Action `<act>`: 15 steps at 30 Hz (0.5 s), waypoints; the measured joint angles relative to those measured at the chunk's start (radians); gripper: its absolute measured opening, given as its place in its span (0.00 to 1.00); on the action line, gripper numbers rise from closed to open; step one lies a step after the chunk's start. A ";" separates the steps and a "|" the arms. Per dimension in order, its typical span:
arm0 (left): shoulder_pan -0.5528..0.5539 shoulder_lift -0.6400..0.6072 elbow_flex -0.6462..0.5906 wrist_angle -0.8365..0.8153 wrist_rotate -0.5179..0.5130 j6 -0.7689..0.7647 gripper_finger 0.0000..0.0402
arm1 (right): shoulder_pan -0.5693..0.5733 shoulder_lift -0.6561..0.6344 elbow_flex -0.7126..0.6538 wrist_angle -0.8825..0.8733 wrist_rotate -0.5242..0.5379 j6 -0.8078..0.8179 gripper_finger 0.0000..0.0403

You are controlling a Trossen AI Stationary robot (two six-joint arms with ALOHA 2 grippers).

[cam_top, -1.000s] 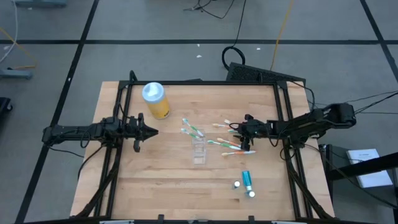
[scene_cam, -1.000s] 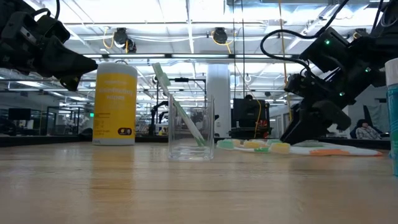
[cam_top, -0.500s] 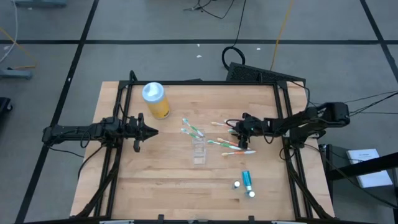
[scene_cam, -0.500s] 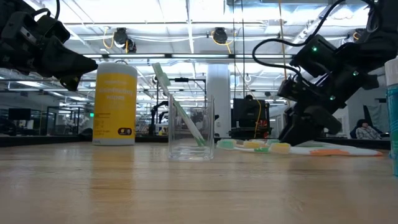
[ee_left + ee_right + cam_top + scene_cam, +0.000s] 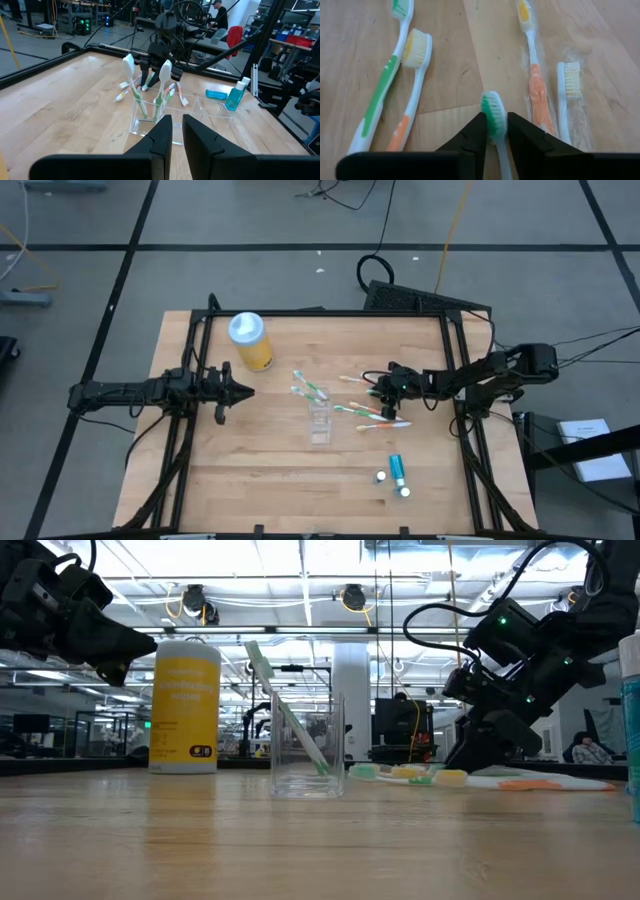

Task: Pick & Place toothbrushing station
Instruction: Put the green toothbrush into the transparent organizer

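A green-bristled toothbrush (image 5: 494, 117) is clamped between the right gripper (image 5: 494, 131) fingers on the table (image 5: 260, 470) (other toothbrushes lie beside it); farther off, the clear cup (image 5: 320, 421) holds two, and the left gripper (image 5: 172, 131) is pinched together.

Wooden table (image 5: 240, 470) with yellow bottle (image 5: 251, 341), clear cup (image 5: 320, 421), loose toothbrushes (image 5: 361, 413), teal tubes (image 5: 396, 471)

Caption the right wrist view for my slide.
Right end effector pinching a green-bristled white toothbrush among loose toothbrushes on the wooden table.
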 joint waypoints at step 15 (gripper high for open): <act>0.000 0.000 0.000 0.000 0.000 0.000 0.12 | 0.000 0.001 -0.001 0.010 0.076 -0.006 0.12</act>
